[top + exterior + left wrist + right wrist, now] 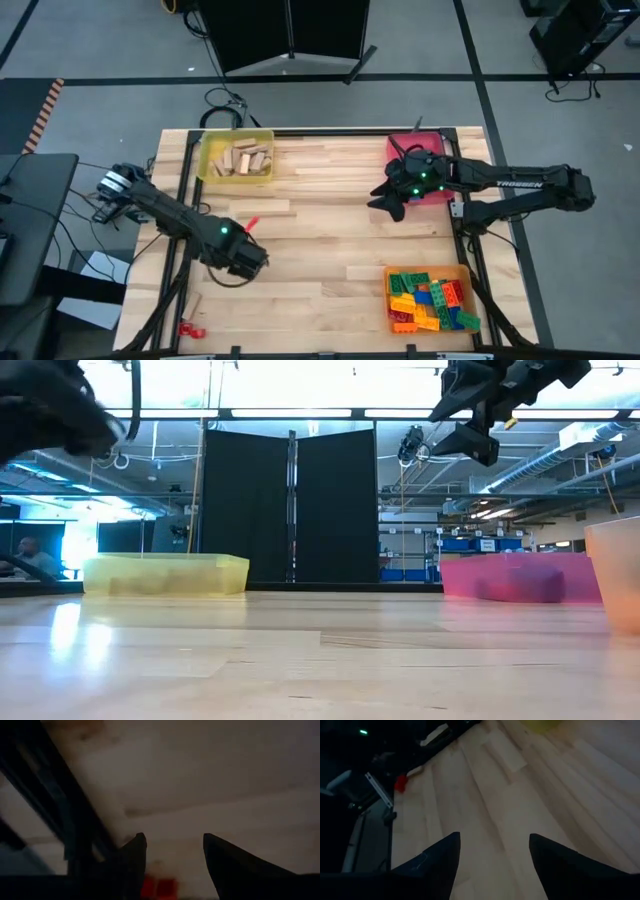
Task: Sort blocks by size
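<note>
I see two dark, nearly black arms built of jointed segments. My left arm (180, 215) carries a small green light near its wrist, a black cable looping off it, and a silvery metal fitting at its base. My right arm (520, 185) has white lettering, TROSSEN, along its forearm, and a cluster of green lights by its wrist. The left claw (172, 855) ends in two dark, tapering, pointed fingers (132, 865). The right claw (492, 852) has the same matte black, wedge-shaped fingers (555, 862).

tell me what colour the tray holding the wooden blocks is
Translucent yellow tray; the high view shows it best.
</note>
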Tool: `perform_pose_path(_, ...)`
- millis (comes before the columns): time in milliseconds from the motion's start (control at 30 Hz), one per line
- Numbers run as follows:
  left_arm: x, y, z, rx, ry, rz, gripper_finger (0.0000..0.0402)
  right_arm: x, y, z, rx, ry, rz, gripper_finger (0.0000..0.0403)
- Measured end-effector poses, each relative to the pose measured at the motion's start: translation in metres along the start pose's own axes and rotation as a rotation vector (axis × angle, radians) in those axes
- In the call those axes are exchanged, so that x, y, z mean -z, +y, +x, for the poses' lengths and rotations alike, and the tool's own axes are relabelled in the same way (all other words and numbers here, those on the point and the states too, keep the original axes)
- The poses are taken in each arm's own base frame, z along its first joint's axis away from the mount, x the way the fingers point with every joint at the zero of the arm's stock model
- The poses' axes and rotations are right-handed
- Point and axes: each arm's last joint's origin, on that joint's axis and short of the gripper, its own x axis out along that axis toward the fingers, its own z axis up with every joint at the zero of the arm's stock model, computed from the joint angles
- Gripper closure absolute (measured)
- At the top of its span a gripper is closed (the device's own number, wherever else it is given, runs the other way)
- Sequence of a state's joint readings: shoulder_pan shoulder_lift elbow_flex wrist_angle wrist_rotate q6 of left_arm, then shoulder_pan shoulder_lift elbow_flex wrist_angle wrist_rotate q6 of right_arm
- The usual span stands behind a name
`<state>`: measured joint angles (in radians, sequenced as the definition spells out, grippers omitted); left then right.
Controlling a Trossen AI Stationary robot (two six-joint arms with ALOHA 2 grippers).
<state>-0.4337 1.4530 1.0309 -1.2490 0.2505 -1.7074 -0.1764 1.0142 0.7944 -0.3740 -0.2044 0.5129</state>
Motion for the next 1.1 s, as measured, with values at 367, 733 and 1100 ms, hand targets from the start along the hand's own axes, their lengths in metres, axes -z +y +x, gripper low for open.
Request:
perform_pose_path(367, -0.006, -0.004, 0.066, -0.129, 0.387, 0.319, 0.0199, 0.008, 0.013, 0.003, 0.021, -0.001, -0.04, 0.0152)
perform_pose_path(733, -0.017, 0.018, 0.112, -0.127, 0.587, 0.331, 0.02, 0.014, 0.021, 0.004, 0.056, -0.011, -0.069, 0.0155)
perform_pose_path(1100, -0.017, 0.024, 0.132, -0.064, 0.632, 0.328, 0.02, 0.014, 0.021, 0.004, 0.067, -0.017, -0.069, 0.016)
